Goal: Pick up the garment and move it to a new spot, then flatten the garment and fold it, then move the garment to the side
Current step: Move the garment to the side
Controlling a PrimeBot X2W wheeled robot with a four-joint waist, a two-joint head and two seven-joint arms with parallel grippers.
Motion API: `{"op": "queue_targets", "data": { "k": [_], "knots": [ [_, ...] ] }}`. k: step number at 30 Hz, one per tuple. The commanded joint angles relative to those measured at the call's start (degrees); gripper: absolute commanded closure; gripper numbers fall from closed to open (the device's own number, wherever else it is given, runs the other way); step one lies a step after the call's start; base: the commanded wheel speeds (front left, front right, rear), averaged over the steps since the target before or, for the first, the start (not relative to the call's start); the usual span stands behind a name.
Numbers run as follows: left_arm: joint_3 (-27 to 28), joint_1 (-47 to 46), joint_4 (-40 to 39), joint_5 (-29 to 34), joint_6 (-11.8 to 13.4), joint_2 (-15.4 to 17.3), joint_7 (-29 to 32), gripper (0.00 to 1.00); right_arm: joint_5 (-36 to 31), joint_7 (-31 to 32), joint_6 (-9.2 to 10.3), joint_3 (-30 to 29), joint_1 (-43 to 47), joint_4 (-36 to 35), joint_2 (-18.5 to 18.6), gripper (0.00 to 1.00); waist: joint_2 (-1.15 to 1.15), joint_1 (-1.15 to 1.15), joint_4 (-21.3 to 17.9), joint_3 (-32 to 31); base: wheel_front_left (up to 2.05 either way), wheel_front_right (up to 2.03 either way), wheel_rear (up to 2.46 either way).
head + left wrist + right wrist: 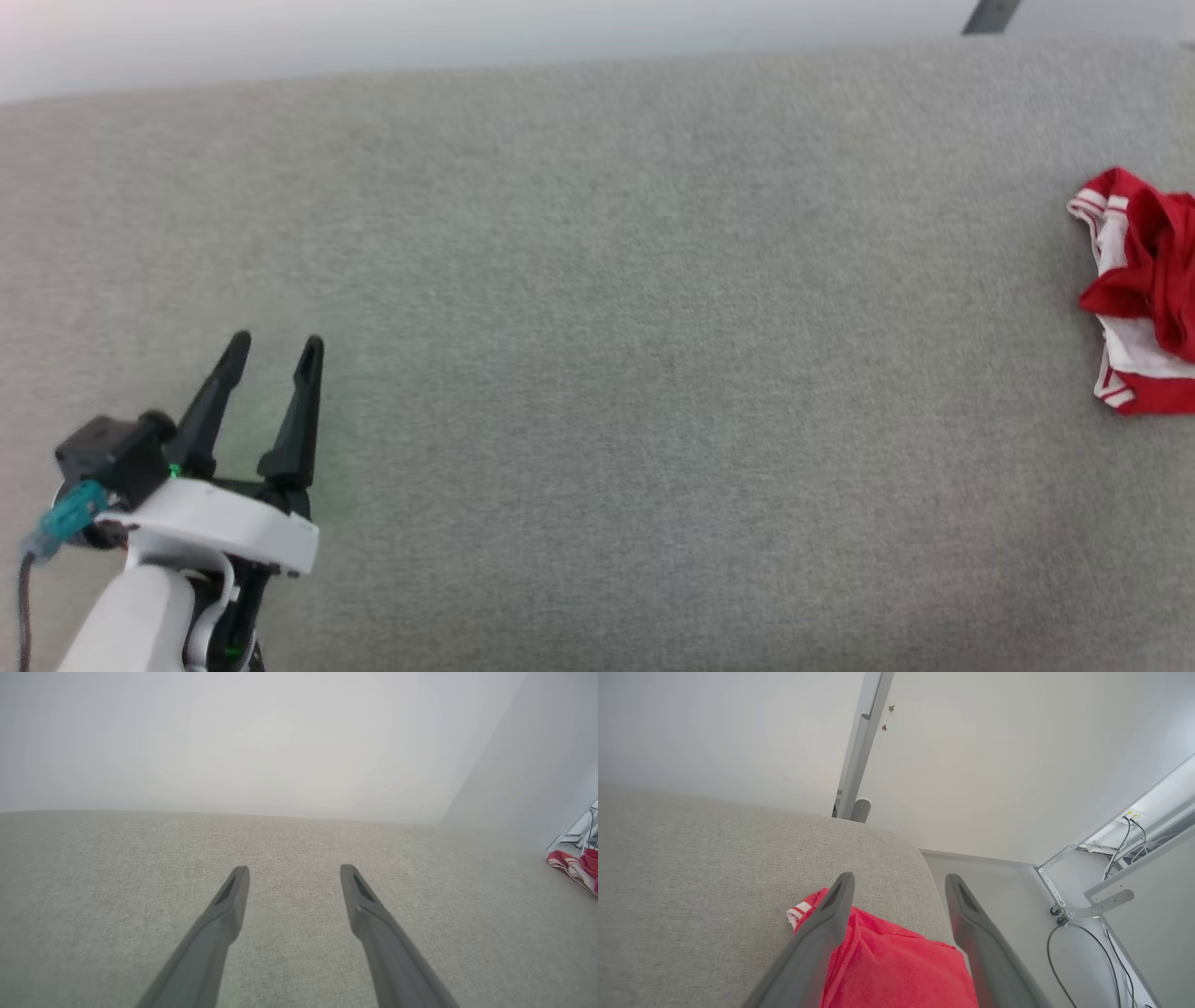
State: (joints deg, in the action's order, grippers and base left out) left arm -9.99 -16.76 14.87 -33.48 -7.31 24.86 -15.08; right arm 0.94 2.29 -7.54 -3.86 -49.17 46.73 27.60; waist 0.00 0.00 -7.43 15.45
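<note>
Grey upholstered surface (597,327) is seen set against a white wall (233,742). The garment (1144,280) is bunched at the surface's right edge, beneath the right gripper (899,879), whose fingers are spread wide with nothing clasped. The left gripper (277,347) is held spread and empty near the front left corner.

A red fabric T-shirt (1153,271) with white panels and red-and-white striped trim lies crumpled in a heap at the right end of the grey fabric-covered worktop (597,327).
</note>
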Motion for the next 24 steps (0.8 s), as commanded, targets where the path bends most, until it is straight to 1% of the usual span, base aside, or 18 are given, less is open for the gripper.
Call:
{"op": "queue_targets", "data": {
  "k": [1, 6, 12, 15, 24],
  "knots": [
    [0.42, 1.04, 0.24, -0.01, 0.03, -0.14, -0.06, 0.0, 0.67, -0.78, 0.12, 0.87, 1.33, 0.36, -0.72, 0.0, 0.0, 0.0, 2.46, -3.08, 0.0, 0.0, 0.0],
    [1.44, 3.45, 0.75, -0.25, 0.27, -0.66, -0.05, 0.0, 3.79, -4.29, 0.12, 4.03, 4.3, 0.92, -2.2, 0.0, 0.0, 0.0, 5.26, -7.01, 0.0, 0.0, 0.0],
    [2.53, 7.51, 0.17, -0.3, 1.5, -1.27, -0.05, 0.0, 7.38, -7.79, 0.12, 7.04, 9.12, 1.29, -4.18, 0.0, 0.0, 0.0, 8.22, -11.52, 0.0, 0.0, 0.0],
    [3.11, 9.7, -0.27, -0.71, 1.79, -1.24, -0.05, 0.0, 9.08, -9.5, 0.12, 8.16, 11.37, 1.11, -4.47, 0.0, 0.0, 0.0, 9.4, -13.26, 0.0, 0.0, 0.0],
    [4.84, 15.13, -1.13, -2.06, 2.27, -1.11, -0.04, 0.0, 12.68, -12.79, 0.12, 10.49, 17.6, -0.5, -6.61, 0.0, 0.0, 0.0, 11.11, -16.83, 0.0, 0.0, 0.0]
  ]
}}
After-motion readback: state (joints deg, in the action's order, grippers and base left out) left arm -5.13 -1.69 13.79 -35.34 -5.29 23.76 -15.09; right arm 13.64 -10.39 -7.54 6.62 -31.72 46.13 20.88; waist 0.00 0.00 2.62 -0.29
